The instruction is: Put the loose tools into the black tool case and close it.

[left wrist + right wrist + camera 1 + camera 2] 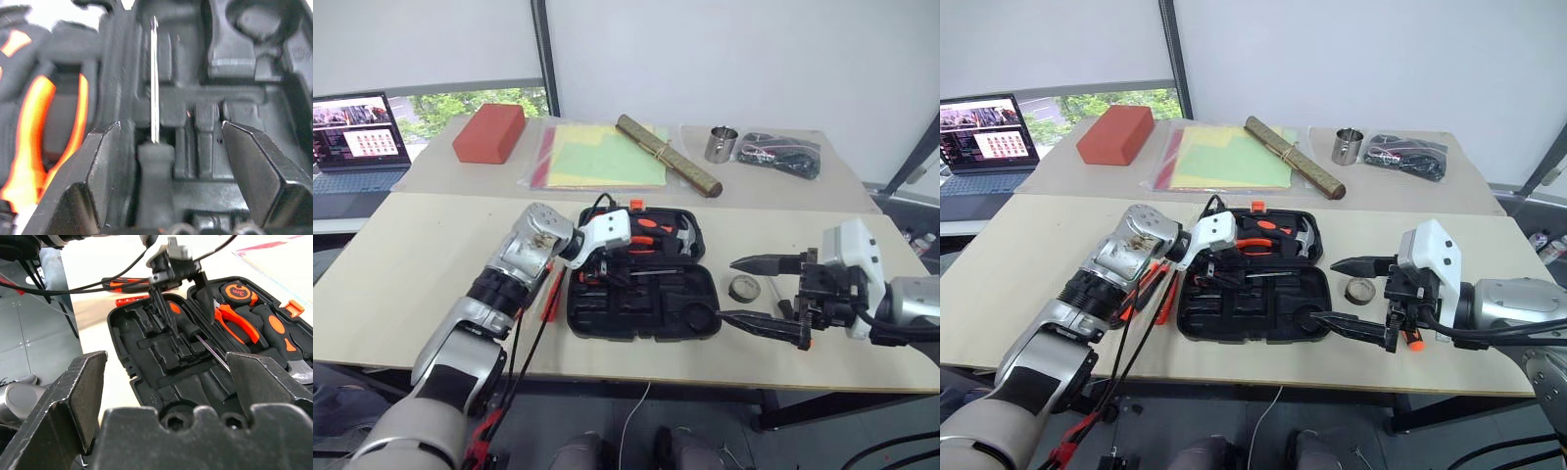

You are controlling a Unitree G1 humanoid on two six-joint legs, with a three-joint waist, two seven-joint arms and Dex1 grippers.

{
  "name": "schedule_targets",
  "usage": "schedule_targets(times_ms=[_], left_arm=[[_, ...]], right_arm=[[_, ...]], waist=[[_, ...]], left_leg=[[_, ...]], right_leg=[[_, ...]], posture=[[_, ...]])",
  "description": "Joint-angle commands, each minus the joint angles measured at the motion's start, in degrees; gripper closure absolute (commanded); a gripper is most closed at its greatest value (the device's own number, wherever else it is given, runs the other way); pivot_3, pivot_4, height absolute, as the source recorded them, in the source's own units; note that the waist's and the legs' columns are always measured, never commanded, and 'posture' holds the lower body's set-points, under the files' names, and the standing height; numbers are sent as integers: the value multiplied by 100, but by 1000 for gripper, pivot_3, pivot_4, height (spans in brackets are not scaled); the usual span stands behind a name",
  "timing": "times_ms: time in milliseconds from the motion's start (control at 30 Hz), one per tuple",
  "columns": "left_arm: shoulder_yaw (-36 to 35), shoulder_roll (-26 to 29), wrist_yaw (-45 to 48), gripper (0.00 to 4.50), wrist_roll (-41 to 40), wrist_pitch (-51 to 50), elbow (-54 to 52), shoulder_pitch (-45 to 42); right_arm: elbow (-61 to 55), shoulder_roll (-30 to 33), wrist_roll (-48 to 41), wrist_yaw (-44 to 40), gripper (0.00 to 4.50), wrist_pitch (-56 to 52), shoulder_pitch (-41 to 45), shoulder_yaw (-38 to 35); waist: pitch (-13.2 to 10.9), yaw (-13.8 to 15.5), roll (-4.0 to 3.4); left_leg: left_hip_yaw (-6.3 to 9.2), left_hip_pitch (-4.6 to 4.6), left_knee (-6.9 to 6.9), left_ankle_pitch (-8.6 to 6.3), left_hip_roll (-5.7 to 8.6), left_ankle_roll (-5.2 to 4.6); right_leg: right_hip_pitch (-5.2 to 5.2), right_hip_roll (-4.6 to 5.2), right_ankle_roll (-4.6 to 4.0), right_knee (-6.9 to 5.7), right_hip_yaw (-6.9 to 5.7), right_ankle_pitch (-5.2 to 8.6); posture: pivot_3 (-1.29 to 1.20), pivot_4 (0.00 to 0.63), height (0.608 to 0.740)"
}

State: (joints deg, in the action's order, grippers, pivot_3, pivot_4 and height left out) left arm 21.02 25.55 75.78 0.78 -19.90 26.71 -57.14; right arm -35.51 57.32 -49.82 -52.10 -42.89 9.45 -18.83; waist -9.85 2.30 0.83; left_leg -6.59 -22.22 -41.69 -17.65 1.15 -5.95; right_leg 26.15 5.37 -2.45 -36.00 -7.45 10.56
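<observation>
The black tool case (pixel 636 318) lies open in the middle of the table. Pliers, a hammer and a tape measure sit in its far half. My left gripper (pixel 597 269) hangs over the near half, open. A long screwdriver (pixel 155 171) lies in a recess between its fingers, with a gap on each side, its shaft (pixel 212 350) pointing across the case. More orange-handled tools (pixel 1151 284) lie on the table left of the case, partly under my left arm. A small grey tape roll (pixel 743 288) sits right of the case. My right gripper (pixel 729 290) stands open beside the tape roll.
At the back of the table are a red block (pixel 489 132), coloured folders in plastic (pixel 597 155), a rolled tube (pixel 668 154), a metal cup (pixel 722 144) and a black bag of cables (pixel 781 154). A laptop (pixel 357 137) stands far left.
</observation>
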Motion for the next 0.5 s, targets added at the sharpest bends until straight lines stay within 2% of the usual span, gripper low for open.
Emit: schedule_targets(times_ms=[33, 167, 200, 500], left_arm=[[-134, 89, -43, 2473, -14, 91, -44, -103], [-33, 130, -90, 3982, 123, 362, 149, -59], [-9, 125, -111, 4478, 158, 433, 212, -58], [504, -131, -343, 4478, 823, 1119, 772, 105]], right_arm=[[-65, -39, -40, 9, 0, 140, 49, -127], [-30, -64, -10, -9, 0, 165, 65, -97], [-23, -70, -3, -11, 0, 169, 71, -91], [12, -169, 42, 79, 0, 184, 28, -102]], waist=[[0, 2, 0], [0, -1, 0], [0, 0, 0], [2, 38, 1]], left_leg=[[0, -2, 0, 0, 1, 0], [0, -2, 0, 0, 1, 0], [0, -1, 0, 0, 1, 0], [1, 4, -1, -2, 4, -3]], right_leg=[[0, 0, 0, 1, -1, 0], [0, 0, 0, 1, -2, 0], [0, 0, 1, 1, -1, 0], [-9, 3, 1, 3, -1, 0]], posture=[[0, 150, 737], [0, 150, 737], [0, 150, 737], [0, 150, 737]])
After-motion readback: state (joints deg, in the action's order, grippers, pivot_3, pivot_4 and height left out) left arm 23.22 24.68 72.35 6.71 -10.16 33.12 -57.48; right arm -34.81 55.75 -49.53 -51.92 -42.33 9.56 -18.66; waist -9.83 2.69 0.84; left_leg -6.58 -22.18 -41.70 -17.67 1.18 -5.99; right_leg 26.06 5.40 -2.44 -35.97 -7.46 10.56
